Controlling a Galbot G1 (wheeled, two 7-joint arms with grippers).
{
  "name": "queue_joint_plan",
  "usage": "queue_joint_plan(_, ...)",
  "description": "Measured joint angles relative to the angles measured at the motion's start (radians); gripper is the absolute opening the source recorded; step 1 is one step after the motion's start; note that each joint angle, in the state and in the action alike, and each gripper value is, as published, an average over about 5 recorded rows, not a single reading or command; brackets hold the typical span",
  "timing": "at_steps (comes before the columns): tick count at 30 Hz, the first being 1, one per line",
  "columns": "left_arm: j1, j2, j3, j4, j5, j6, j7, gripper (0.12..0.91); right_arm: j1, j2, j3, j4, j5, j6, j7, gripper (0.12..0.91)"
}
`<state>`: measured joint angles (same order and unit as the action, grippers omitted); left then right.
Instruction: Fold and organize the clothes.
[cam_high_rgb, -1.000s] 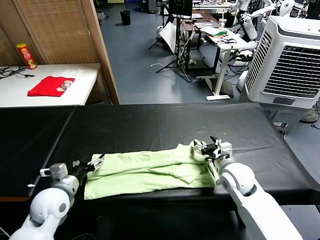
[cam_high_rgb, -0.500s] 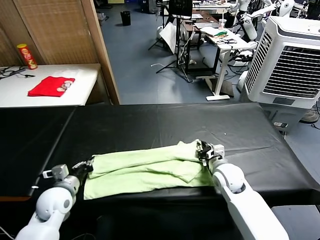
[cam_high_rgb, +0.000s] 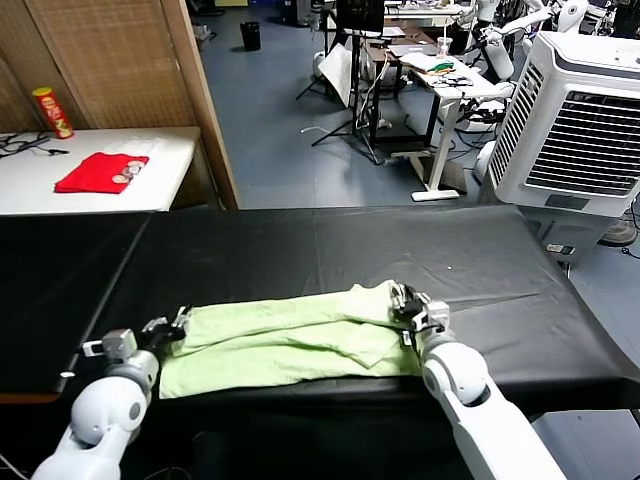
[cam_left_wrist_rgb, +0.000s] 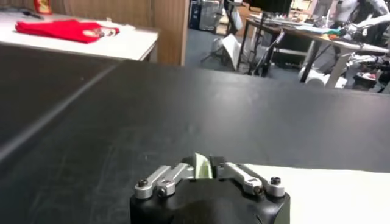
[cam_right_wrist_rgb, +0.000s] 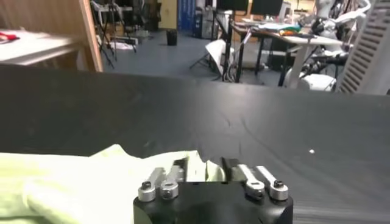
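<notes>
- We see a black cloth-covered surface (cam_high_rgb: 300, 250) running across our front, with faint creases in the cover.
- On its near edge lies the pale green T-shirt (cam_high_rgb: 290, 338), folded into a long band that runs left to right.
- A second, white surface (cam_high_rgb: 60, 190) sits far left; on it lie a red folded garment (cam_high_rgb: 100, 172) and a chip can (cam_high_rgb: 52, 111).

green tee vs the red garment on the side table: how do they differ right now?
The green T-shirt lies stretched in a long, rumpled band on the black table; the red garment sits compactly folded on the white side table. The left gripper and right gripper are opening at the T-shirt's ends; nothing touches the red one. Both lie flat.
</notes>
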<state>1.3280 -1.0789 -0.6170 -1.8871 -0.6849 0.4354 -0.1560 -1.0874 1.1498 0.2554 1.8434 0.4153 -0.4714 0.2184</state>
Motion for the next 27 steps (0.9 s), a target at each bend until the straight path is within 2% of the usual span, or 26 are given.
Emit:
queue_joint_plan(3, 0.032, -0.005, -0.023, -0.034, -0.016, -0.006, 0.005, 0.746, -0.048, -0.009, 0.023, 0.062, 0.001, 0.004, -0.008, 0.784)
queue_joint_plan(6, 0.081, -0.023, -0.049, -0.078, -0.041, -0.008, 0.011, 0.791, -0.096, -0.011, 0.042, 0.116, 0.002, 0.010, -0.015, 0.796)
queue_joint_plan(11, 0.173, -0.058, -0.082, -0.138, -0.044, -0.024, 0.022, 0.798, -0.157, -0.011, 0.062, 0.184, 0.003, 0.017, -0.023, 0.798)
queue_joint_plan(20, 0.236, -0.101, -0.089, -0.131, -0.033, -0.039, 0.033, 0.796, -0.208, -0.021, 0.085, 0.255, 0.004, 0.021, -0.036, 0.798)
queue_joint_plan(23, 0.245, -0.112, -0.088, -0.126, -0.030, -0.046, 0.040, 0.738, -0.217, -0.024, 0.093, 0.269, 0.004, 0.021, -0.038, 0.798)
queue_joint_plan(27, 0.254, -0.120, -0.084, -0.122, -0.017, -0.053, 0.048, 0.528, -0.226, -0.024, 0.101, 0.284, 0.004, 0.023, -0.038, 0.798)
